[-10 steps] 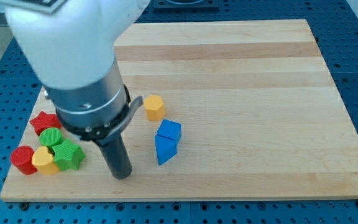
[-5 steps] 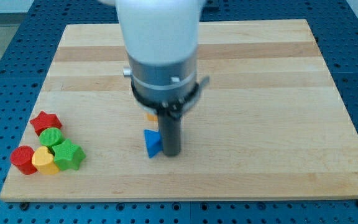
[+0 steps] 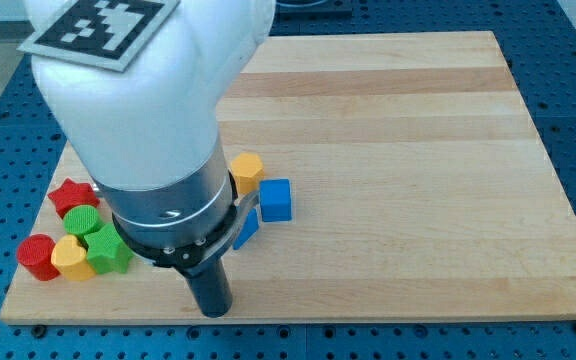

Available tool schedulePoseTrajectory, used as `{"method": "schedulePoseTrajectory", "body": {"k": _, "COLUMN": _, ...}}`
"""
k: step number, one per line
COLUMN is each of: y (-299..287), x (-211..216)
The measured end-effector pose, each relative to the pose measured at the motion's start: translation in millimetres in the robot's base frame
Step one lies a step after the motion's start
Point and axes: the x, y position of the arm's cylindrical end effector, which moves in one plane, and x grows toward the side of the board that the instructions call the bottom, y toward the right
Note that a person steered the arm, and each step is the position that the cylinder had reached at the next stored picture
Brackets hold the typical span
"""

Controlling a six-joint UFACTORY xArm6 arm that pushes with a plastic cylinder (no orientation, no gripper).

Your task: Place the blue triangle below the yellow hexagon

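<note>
The yellow hexagon (image 3: 247, 171) lies left of the board's middle. The blue triangle (image 3: 247, 230) sits just below it, mostly hidden behind the arm's body; only a sliver shows. A blue cube (image 3: 276, 199) lies to the lower right of the hexagon, next to the triangle. My tip (image 3: 214, 310) rests near the view's bottom edge of the board, below and slightly left of the blue triangle, apart from it.
A cluster sits at the view's lower left: a red star (image 3: 72, 195), a green cylinder (image 3: 82, 219), a green star (image 3: 109, 252), a yellow heart (image 3: 69, 257) and a red cylinder (image 3: 37, 254). The arm's wide body hides part of the board's left half.
The tip has moved from right of the blue triangle down and left to the board's bottom edge. The triangle now lies under the hexagon; the blue cube sits to the right.
</note>
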Motion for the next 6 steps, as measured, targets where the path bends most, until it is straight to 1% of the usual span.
{"method": "schedulePoseTrajectory", "body": {"k": 1, "y": -0.8, "x": -50.0}}
{"method": "schedulePoseTrajectory", "body": {"k": 2, "y": -0.9, "x": -82.6}}
{"method": "schedulePoseTrajectory", "body": {"k": 4, "y": -0.9, "x": -84.0}}
{"method": "schedulePoseTrajectory", "body": {"k": 5, "y": -0.9, "x": -118.9}}
{"method": "schedulePoseTrajectory", "body": {"k": 6, "y": -1.5, "x": -119.0}}
